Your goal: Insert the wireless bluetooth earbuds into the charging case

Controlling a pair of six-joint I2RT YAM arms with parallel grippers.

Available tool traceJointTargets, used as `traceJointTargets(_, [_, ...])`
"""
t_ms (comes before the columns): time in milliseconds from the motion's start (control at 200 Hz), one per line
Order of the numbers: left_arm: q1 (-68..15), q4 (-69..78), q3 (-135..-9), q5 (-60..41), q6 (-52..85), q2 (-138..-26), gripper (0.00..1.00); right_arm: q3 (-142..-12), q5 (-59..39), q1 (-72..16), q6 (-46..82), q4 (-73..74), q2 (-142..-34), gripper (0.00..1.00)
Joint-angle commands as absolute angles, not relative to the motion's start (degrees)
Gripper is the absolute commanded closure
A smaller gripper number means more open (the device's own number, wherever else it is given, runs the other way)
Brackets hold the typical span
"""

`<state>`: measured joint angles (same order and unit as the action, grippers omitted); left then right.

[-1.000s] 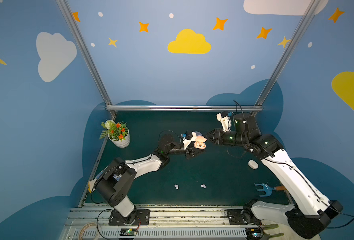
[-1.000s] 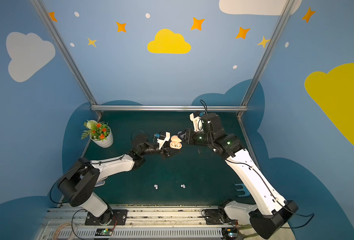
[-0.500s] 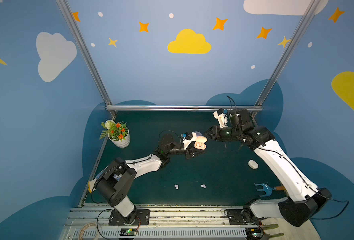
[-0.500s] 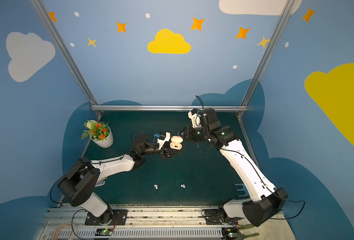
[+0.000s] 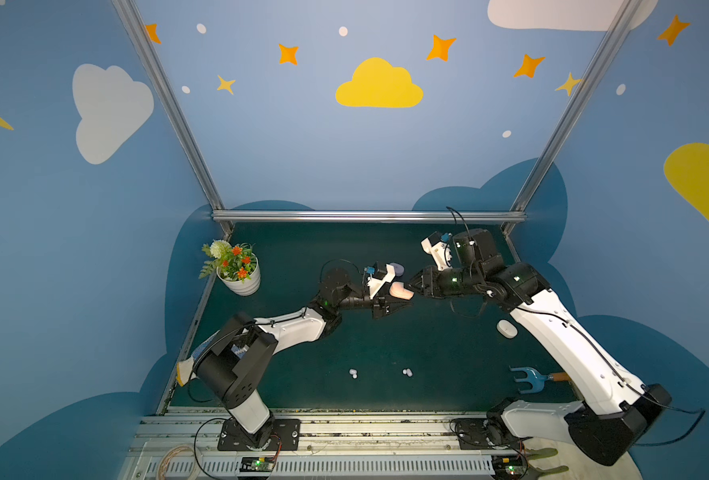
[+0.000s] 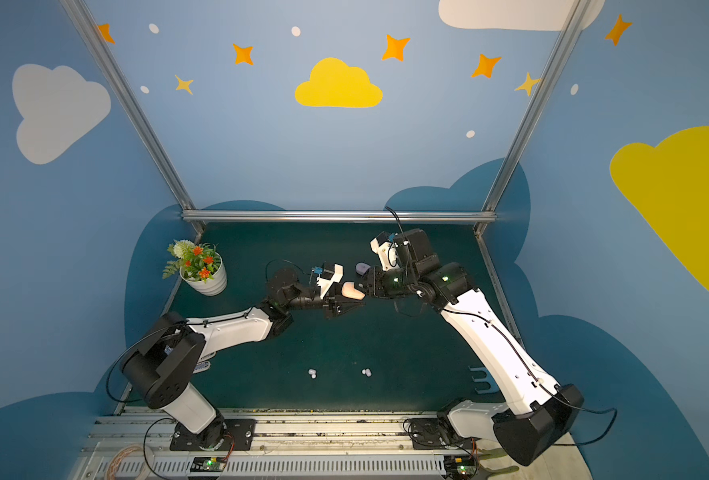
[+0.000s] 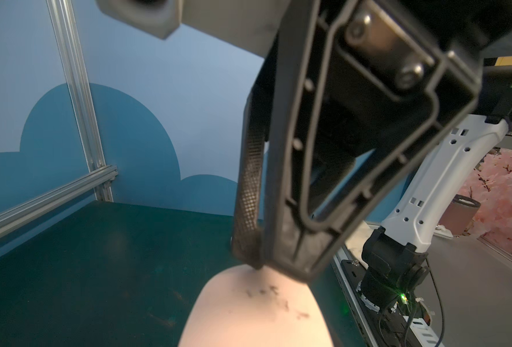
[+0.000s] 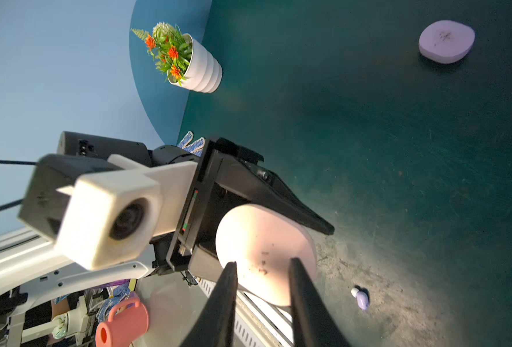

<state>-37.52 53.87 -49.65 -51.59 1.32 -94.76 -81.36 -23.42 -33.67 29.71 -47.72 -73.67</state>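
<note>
Left claw (image 5: 402, 298) holds peach case (image 5: 398, 289); right claw (image 5: 414, 286) — parted — touches it

Peach case (image 5: 401, 290) in left claw (image 5: 402, 297)

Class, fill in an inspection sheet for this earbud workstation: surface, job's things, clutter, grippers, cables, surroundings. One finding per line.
Surface: dark green mat, scuffed pale toward the front.
Job's things: peach-pink charging case held off the mat; lavender case and white case on the mat; earbud pairs loose near the front.
Clutter: flower pot, blue hand fork.
Grippers: left gripper shut on the peach-pink charging case; right gripper jaws slightly apart, tips at that case.
Cables: black cable arching above the right wrist.
Surroundings: blue walls with clouds and stars, aluminium frame.
</note>
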Motion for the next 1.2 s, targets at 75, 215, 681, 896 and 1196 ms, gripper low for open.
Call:
traceJointTargets(75, [-37.6, 55.6, -51.4, -51.4, 1.7, -95.0, 0.79, -82.4, -23.0, -34.6, 28.4, -53.5, -74.4, 0.71])
traceJointTargets(215, [-37.6, 53.1, -51.4, -51.4, 0.3, -94.6, 0.79, -85.2, -19.0, -34.6, 29.2, -56.1, -74.7, 0.62])
traceJointTargets(681, [-38.5, 42.9, -52.1, -50.4, -6.6, -92.3, 0.79, -86.6, -21.2, -34.4, 32.2, -57.3, -79.5, 0.30])
traceJointTargets(896, [-38.9, 42.0, -52.2, -50.6, -7.2, -92.5, 0.79, -85.8, -23.3, -34.6, 33.4, -55.0, -81.3, 0.27])
traceJointTargets(1196, [-39.0, 42.0, -52.4, -50.3, -7.3, -92.7, 0.79, -86.0, -24.7, -35.3, 33.6, -55.1, -83.3, 0.28])
